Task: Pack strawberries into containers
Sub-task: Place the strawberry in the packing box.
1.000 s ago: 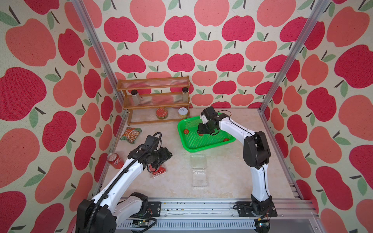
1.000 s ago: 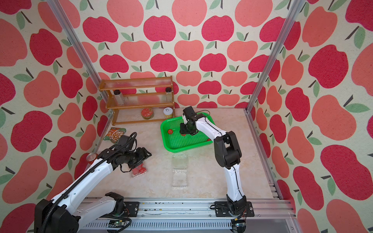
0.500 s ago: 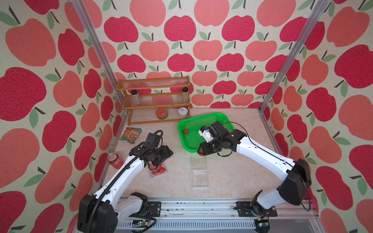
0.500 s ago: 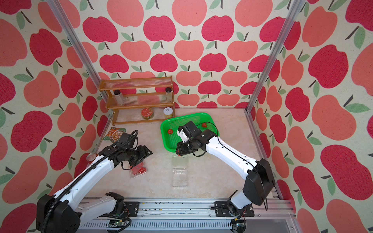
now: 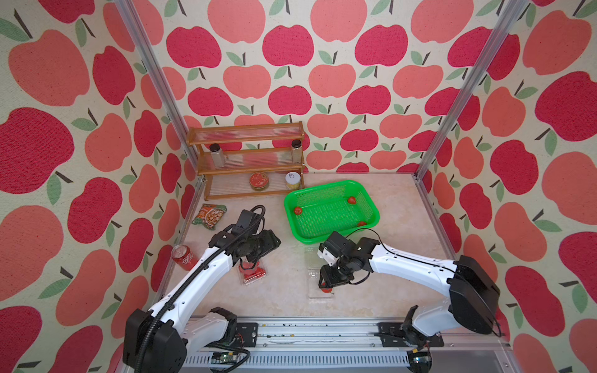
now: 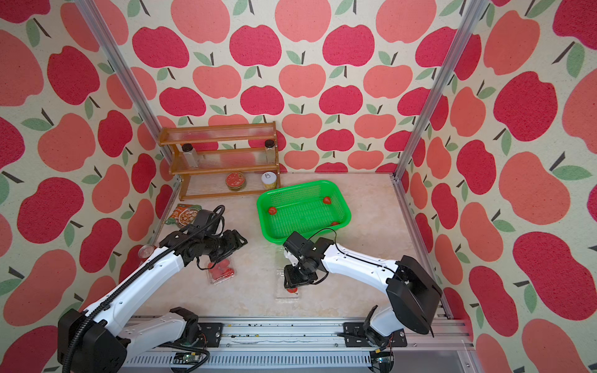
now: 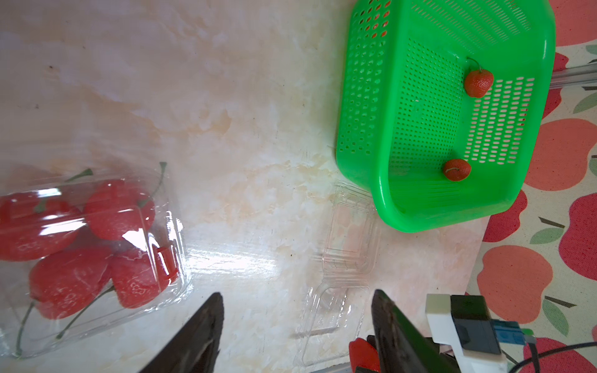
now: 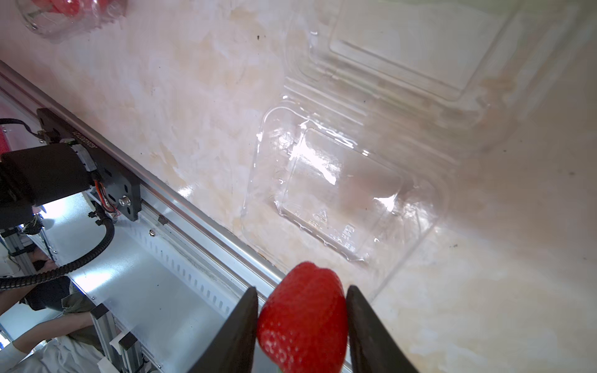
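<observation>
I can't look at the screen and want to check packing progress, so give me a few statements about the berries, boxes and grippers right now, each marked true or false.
1. The right gripper grips a strawberry. True.
2. The green basket is empty. False: three berries lie in it.
3. The open clamshell below the right gripper already holds fruit. False: its tray is bare.
4. The left gripper stands open, holding nothing. True.

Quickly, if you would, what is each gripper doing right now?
Left gripper: open, holding nothing.
Right gripper: closed on a small glossy red strawberry.
</observation>
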Available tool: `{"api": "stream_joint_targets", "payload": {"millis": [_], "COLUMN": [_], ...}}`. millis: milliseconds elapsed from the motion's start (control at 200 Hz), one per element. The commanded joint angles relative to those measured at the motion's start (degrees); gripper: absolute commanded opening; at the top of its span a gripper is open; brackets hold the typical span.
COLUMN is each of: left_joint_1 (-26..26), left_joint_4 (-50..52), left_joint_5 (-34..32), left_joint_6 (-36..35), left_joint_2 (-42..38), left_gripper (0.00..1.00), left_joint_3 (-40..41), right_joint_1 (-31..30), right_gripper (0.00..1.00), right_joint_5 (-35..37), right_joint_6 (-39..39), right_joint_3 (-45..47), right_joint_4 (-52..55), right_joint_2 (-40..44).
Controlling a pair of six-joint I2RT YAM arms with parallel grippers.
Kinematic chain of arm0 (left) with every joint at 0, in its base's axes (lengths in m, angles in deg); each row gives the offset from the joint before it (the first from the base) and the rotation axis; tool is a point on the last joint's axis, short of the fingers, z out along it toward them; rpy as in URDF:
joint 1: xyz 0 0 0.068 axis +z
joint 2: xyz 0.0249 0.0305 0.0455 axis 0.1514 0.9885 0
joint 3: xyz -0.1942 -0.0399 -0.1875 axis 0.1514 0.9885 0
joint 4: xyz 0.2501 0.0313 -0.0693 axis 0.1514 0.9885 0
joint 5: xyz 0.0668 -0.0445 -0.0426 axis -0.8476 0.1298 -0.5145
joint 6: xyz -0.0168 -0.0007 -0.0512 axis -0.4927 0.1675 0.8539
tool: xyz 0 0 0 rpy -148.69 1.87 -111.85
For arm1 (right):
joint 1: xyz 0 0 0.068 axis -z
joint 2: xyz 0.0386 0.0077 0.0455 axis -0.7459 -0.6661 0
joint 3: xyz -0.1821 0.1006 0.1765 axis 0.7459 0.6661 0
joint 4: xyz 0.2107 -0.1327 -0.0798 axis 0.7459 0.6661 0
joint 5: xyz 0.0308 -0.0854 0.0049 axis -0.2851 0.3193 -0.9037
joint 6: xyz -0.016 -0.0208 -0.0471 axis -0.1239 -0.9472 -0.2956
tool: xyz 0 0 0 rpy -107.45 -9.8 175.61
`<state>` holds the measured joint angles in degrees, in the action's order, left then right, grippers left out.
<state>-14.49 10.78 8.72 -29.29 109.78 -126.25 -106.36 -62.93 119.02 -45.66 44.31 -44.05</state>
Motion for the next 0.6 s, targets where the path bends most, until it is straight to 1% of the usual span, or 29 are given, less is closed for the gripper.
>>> {"api": "stream_joint_targets", "payload": {"millis": [0,65,140,240,320,375,455,530,595], "left_joint_1": [-0.2,-0.2,-0.2,-0.2,-0.1,-0.1,-0.1,0.0,0.1], "left_joint_4": [1.9,2.0,2.3,2.5,2.0,1.9,1.2,0.9,1.0], "left_joint_5": [-1.6,-1.6,-1.5,-1.6,-1.2,-1.0,-0.6,-0.4,0.1], "left_joint_6": [0.8,0.9,0.8,0.5,0.5,0.4,0.1,-0.3,-0.5], "left_joint_2": [-0.9,-1.2,-1.2,-1.1,-0.5,0.2,1.3,2.4,3.2], "left_gripper": [0.71,0.71,0.71,0.71,0.71,0.71,0.71,0.71,0.71], "left_joint_3": [-1.0,-0.8,-0.9,-1.2,-1.3,-1.7,-2.1,-2.5,-2.9], "right_joint_1": [0.0,0.4,0.8,2.6,5.1,7.5,11.1,14.4,16.6], "right_gripper": [0.49,0.54,0.58,0.58,0.59,0.61,0.63,0.67,0.68], "right_joint_5": [-1.0,-0.7,-0.5,0.9,2.9,3.4,4.5,4.1,4.9], "right_joint_6": [0.7,0.0,-0.1,-1.1,-2.8,-5.2,-8.7,-10.9,-11.7], "right_joint_3": [-0.3,-1.7,-2.2,-4.9,-10.2,-14.8,-21.9,-28.7,-33.2], "right_joint_4": [-2.3,-0.8,0.1,3.5,5.6,5.7,4.8,3.6,0.9], "right_joint_2": [-2.5,-3.4,-2.2,1.2,3.9,3.7,-0.3,-7.3,-13.6]}}
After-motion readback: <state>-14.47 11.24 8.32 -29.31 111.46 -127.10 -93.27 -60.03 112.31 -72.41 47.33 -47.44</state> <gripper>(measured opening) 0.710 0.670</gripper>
